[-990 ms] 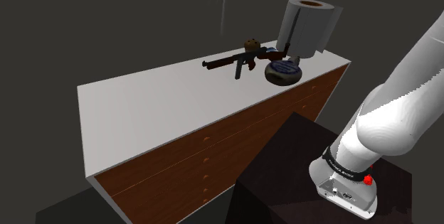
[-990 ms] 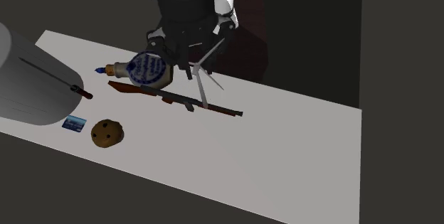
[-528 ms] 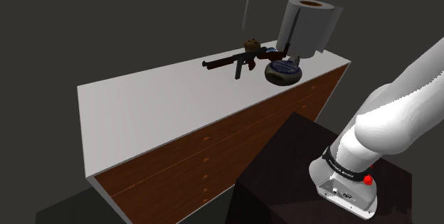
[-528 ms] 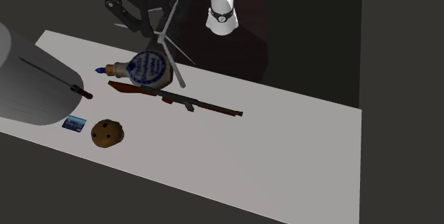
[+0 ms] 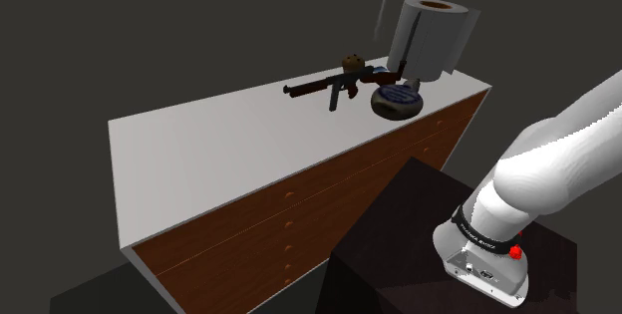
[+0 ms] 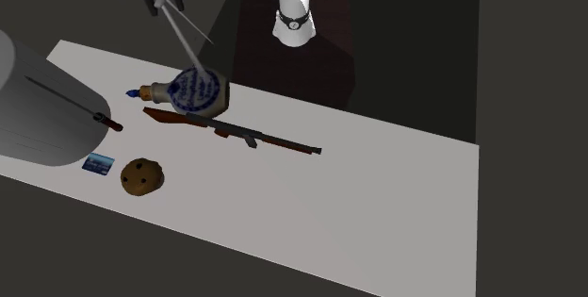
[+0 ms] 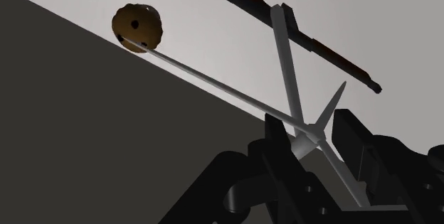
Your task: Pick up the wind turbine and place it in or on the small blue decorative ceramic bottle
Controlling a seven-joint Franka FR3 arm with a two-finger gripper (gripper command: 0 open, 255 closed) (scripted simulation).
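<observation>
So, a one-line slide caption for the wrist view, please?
Wrist view: the gripper holds the wind turbine by its hub above the white top, with a cookie and a rifle below.

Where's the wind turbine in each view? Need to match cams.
Shoulder view: wind turbine at the top edge, just left of the white roll.
Second exterior view: wind turbine top left, pole slanting down toward the blue-and-white bottle.
Wrist view: wind turbine hub clasped by the hand, blades fanning out.
Shared landmark: the brown cookie, in all three.
</observation>
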